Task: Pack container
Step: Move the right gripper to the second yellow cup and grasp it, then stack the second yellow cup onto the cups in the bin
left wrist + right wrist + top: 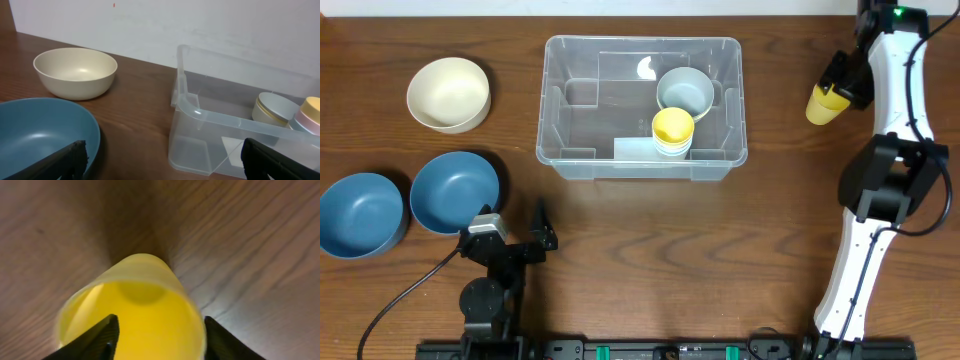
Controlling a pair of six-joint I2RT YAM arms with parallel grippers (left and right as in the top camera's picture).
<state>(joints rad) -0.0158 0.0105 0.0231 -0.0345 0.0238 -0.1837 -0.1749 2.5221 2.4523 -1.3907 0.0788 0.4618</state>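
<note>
Lying leftmost are two blue bowls and a cream bowl; the left gripper nearby gapes wide, empty. Mid-table, the container holds a grey bowl and stacked cups. Rightmost, the right gripper is closing on a yellow cup.

I'm driving a robotics lab rig: a wood-grain bench against a bare white wall, with the left arm and right arm mounted on a black rail and a cable trailing off.
</note>
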